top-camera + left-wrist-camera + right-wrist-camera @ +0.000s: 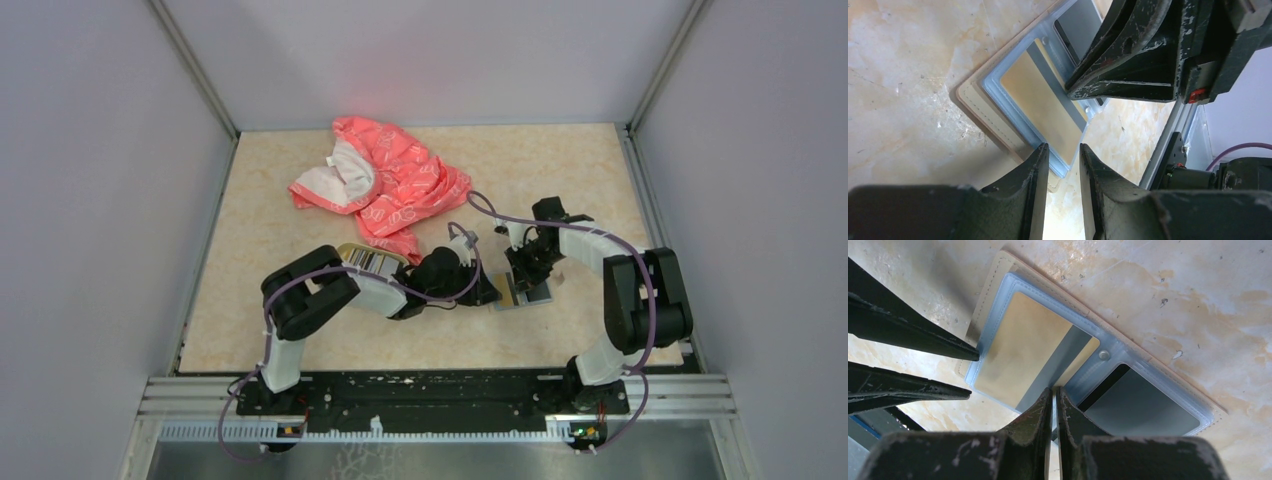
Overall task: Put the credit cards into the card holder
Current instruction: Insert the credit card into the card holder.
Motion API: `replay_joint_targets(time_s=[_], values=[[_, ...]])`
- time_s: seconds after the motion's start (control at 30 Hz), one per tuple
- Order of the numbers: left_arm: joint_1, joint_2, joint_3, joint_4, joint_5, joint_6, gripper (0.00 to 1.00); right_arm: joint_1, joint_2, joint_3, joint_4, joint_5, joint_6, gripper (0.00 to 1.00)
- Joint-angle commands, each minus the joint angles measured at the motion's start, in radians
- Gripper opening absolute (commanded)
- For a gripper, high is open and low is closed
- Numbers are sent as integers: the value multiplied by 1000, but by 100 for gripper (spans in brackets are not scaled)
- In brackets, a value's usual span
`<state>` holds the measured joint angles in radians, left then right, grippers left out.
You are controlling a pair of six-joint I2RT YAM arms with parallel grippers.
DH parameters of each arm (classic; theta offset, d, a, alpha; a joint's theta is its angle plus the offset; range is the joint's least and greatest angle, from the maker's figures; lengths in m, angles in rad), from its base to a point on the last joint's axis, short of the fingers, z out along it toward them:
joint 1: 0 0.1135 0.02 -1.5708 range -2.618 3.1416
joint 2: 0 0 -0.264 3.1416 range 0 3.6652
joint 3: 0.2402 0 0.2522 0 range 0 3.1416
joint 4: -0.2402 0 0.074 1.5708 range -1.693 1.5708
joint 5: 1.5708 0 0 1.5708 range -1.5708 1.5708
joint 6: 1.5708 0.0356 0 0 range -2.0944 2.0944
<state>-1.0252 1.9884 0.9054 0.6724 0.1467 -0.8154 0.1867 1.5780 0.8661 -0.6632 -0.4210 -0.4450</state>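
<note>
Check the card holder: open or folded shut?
Open, spread flat. The card holder shows both clear sleeves face up, golden card in one, grey card in the other.

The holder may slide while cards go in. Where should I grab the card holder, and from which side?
Probably the tan border of the card holder at the end by the gold card, coming in low from the side of the left hand. It lies open and flat, so only that thin rim shows past the clear pockets.
</note>
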Motion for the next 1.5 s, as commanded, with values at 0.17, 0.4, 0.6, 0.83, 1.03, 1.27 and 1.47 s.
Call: replay_joint_targets(time_s=[0.17, 0.4, 0.6, 0.83, 1.03, 1.27, 1.47], values=[[10, 28, 25, -3, -1, -6, 36, -2, 10, 33, -6, -10, -11, 7], [11, 35, 25, 3, 6, -16, 38, -2, 8, 34, -7, -14, -10, 7], [14, 49, 44, 31, 34, -28, 38, -2, -3, 34, -8, -24, -13, 8], [16, 47, 64, 27, 42, -22, 38, -6, -35, 38, -9, -40, -13, 8], [17, 38, 76, 34, 56, -16, 38, -33, -121, 44, -11, -87, -19, 11], [19, 47, 89, 62, 76, -26, 39, -87, -207, 46, -18, -148, -21, 18], [19, 73, 125, 94, 111, -41, 41, -179, -264, 43, -20, -209, -23, 20]])
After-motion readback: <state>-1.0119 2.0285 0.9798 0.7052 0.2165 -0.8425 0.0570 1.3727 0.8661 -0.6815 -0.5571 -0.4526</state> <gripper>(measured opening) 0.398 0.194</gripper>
